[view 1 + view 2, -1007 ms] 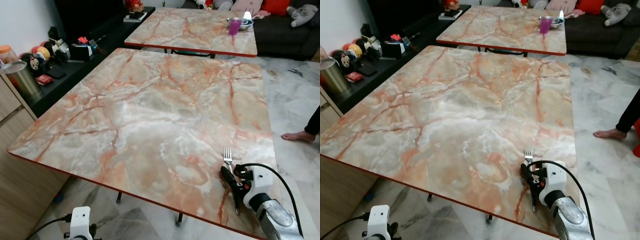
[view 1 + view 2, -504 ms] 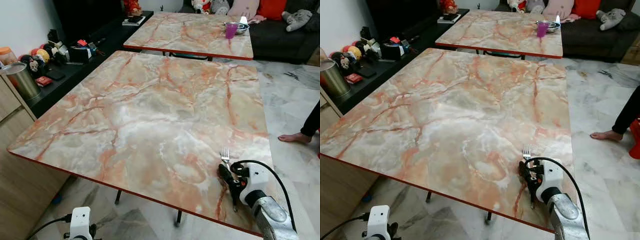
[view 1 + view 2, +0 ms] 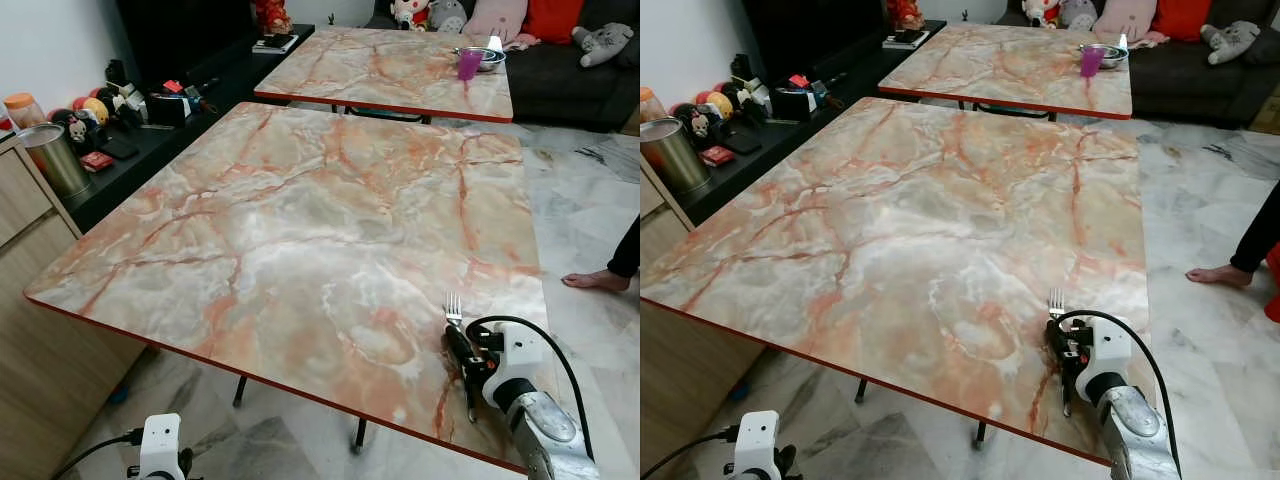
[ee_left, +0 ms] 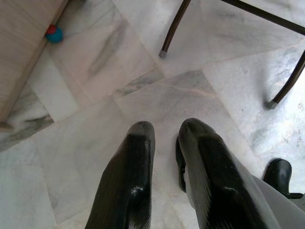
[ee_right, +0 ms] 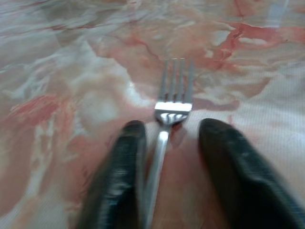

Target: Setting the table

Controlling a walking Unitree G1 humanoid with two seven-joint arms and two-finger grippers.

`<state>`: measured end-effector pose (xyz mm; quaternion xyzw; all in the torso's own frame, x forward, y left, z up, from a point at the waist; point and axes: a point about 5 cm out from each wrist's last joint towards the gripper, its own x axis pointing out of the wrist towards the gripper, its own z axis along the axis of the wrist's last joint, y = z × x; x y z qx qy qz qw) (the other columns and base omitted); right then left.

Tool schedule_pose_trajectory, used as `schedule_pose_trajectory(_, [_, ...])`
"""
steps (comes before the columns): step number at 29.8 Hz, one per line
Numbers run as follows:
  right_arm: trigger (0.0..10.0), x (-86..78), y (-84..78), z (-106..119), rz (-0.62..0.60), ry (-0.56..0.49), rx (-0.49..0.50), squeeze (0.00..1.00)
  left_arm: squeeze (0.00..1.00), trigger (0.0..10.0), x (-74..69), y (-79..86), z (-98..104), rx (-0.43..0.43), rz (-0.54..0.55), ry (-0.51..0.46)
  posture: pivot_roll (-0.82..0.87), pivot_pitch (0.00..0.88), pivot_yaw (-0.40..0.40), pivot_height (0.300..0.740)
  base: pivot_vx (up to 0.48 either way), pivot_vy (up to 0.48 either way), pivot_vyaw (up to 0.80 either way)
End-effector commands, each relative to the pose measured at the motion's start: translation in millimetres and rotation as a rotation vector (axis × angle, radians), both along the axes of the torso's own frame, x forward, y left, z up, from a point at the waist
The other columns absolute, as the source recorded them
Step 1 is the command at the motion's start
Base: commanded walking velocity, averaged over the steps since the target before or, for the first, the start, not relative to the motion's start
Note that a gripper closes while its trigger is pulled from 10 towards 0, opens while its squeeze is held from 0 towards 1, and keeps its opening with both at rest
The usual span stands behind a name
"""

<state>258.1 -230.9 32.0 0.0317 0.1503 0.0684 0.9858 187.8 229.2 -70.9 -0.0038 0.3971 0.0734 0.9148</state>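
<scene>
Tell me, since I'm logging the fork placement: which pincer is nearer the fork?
Right. The right pincer sits on the marble table with the fork lying between its open fingers; the left pincer hangs low over the floor.

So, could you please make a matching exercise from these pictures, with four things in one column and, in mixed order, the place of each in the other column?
Things:
1. fork
2. purple cup
3. metal canister
4. left gripper

Places:
A. on the far table, beside a metal bowl
B. hanging low above the floor tiles
C. on the near table, between the fingers of the right gripper
D. on the dark sideboard at the robot's left

Pairs: 1-C, 2-A, 3-D, 4-B
</scene>
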Motion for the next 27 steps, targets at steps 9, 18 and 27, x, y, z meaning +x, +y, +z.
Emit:
schedule_pose_trajectory(9, [0.0,-3.1,-1.2,-9,-0.021,0.053,0.023,0.00,0.00,10.0,-4.2,3.4,-2,0.003,0.010,0.020,0.06,0.055,0.011,0.740,0.000,0.000,0.00])
schedule_pose_trajectory(18, [0.0,-1.9,0.1,-8,-0.018,0.046,0.026,0.00,0.00,10.0,-4.6,4.2,-2,0.006,0.004,0.020,0.06,0.051,0.016,0.740,0.000,0.000,0.00])
schedule_pose_trajectory(27, [0.0,4.7,-4.1,2,-0.024,0.001,0.021,0.00,0.00,10.0,-4.5,4.5,-1,0.009,0.007,0.016,0.06,0.041,0.015,0.740,0.000,0.000,0.00])
